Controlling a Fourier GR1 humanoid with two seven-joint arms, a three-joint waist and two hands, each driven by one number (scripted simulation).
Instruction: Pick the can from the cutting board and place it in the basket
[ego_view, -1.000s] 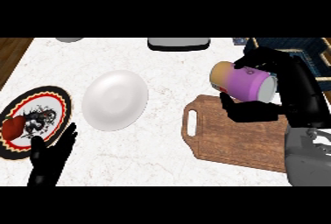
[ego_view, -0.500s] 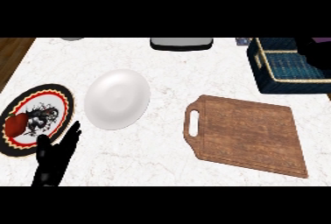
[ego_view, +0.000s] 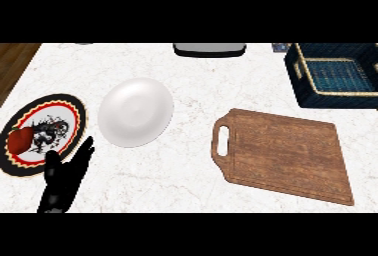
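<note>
The wooden cutting board (ego_view: 284, 152) lies bare at the right of the counter, its handle slot toward the middle. Behind it at the far right stands the dark blue basket (ego_view: 334, 100) with a tan inner rim; its visible inside shows only woven floor. No can shows anywhere in the head view. My left hand (ego_view: 63, 177) rests open at the lower left, fingers up, beside the patterned plate. My right hand and forearm are out of the picture.
A white plate (ego_view: 136, 111) sits left of the middle. A black-rimmed patterned plate (ego_view: 52, 120) with a red fruit (ego_view: 22, 140) on it lies at the left edge. A grey object (ego_view: 208, 49) stands at the back edge.
A second ago my right hand held the pink and purple can above the board's far side. Hand and can have since left the picture, and more of the basket shows.
</note>
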